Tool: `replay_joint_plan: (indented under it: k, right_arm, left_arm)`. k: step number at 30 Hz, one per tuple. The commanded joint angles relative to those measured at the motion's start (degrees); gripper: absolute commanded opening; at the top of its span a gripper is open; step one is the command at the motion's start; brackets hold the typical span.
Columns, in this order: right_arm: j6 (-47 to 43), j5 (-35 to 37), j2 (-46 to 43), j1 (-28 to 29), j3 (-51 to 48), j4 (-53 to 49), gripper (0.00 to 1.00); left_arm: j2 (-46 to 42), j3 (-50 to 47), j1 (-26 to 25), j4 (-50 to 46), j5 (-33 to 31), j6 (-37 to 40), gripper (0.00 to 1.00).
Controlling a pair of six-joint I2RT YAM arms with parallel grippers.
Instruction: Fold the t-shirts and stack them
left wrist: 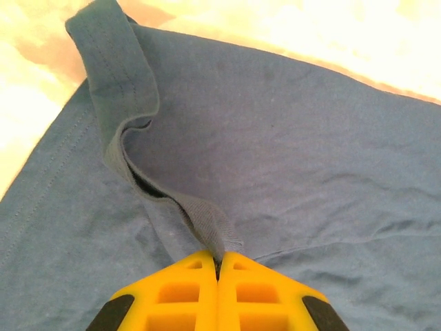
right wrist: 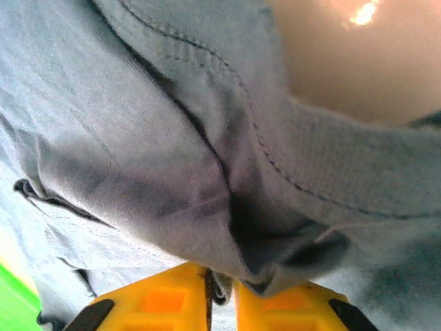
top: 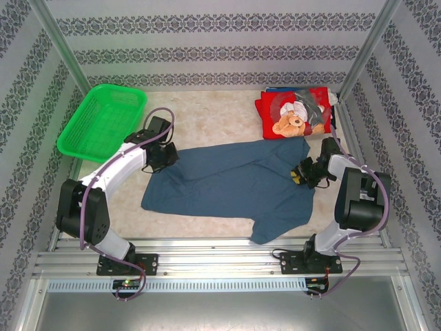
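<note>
Left gripper (left wrist: pixel 218 265) and right gripper (right wrist: pixel 220 283) each clamp tight on the slate-blue tee (top: pixel 234 179), spread unfolded just beside the folded red teddy-bear shirt (top: pixel 293 114), its folding and stacking yet to come.

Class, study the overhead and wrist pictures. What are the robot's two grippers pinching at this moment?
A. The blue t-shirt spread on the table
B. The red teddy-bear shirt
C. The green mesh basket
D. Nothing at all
A: the left gripper is closed on a raised fold of the blue t-shirt, and the right gripper has the same shirt's cloth bunched between its yellow fingers.
</note>
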Motion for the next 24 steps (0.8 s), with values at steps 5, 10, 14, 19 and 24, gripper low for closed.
replay_joint_plan:
  k: [5,10,14,19,24]
  right_arm:
    - [-0.12,-0.49,-0.07,-0.87,3.64,-0.38,0.00]
    - [-0.89,-0.08,-3.20,-0.92,6.02,-1.14,0.00]
    - [-1.42,-0.82,-4.67,-0.92,8.53,-1.25,0.00]
    - [-2.95,-1.43,-4.91,-0.97,12.95,-2.07,0.00]
    - [-4.31,-1.87,-3.76,-1.00,16.15,-2.64,0.00]
  left_arm:
    - [-1.81,5.65,3.11,1.27,-0.07,1.98,0.00]
    - [0.44,13.02,6.14,2.47,1.52,3.92,0.00]
    - [4.05,19.41,8.14,3.90,3.46,5.25,0.00]
    - [9.03,27.65,10.34,4.57,4.48,7.41,0.00]
    - [14.45,32.47,12.48,4.15,6.00,8.70,0.00]
